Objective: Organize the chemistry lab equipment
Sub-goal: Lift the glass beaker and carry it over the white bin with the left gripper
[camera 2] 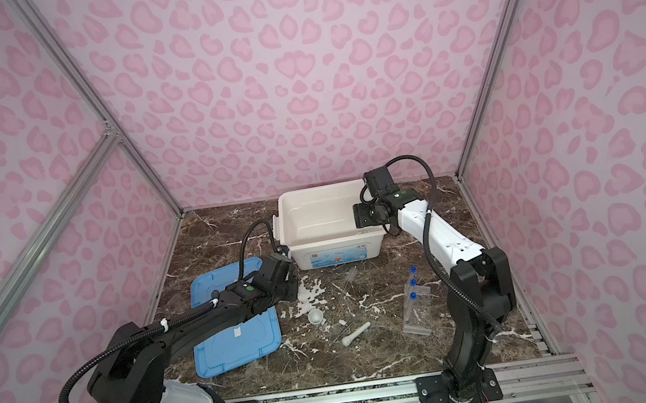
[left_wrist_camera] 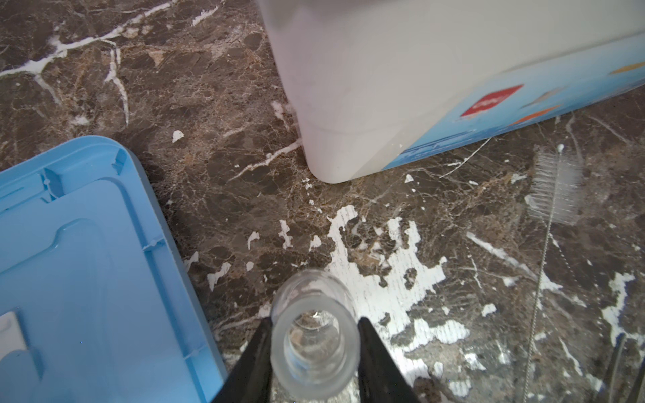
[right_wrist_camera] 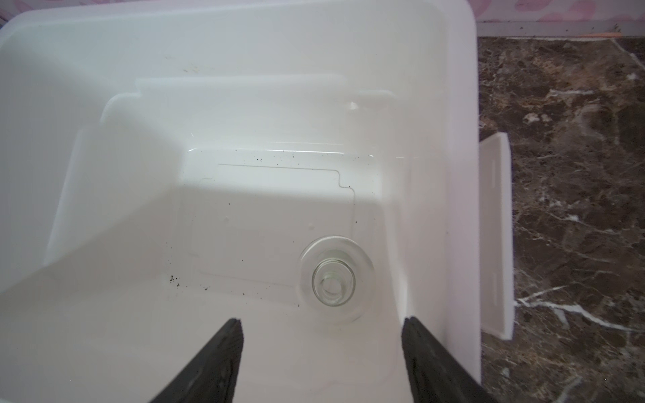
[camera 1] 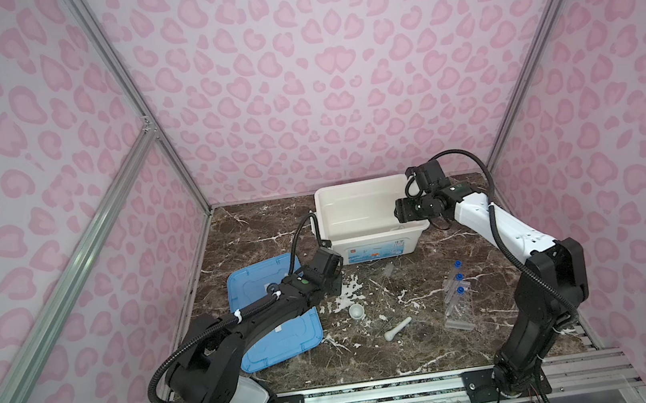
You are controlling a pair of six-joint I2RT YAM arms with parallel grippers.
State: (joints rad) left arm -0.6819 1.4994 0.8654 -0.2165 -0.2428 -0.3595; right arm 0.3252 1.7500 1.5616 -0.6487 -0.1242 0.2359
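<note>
Glass sits between the fingers (left_wrist_camera: 256,356) of the left gripper (left_wrist_camera: 314,322): we record them closed against the neck of one flask (left_wrist_camera: 314,352), upright on the table (left_wrist_camera: 209,174) near the bin (left_wrist_camera: 384,87), mouth up, long axis near vertical. The right gripper (right_wrist_camera: 321,324) hangs wide open, empty, above a second flask (right_wrist_camera: 333,279) upright inside the bin. Outstanding, we judge: mortar (camera 1: 356,312), pestle (camera 1: 398,328), tube rack (camera 1: 458,311), tubes (camera 1: 458,278).

Clear glass flask (left_wrist_camera: 314,349), worn marble-look table (left_wrist_camera: 216,167)

White bin (camera 1: 355,202) label (camera 1: 377,251): print blurred, nothing legible.
</note>
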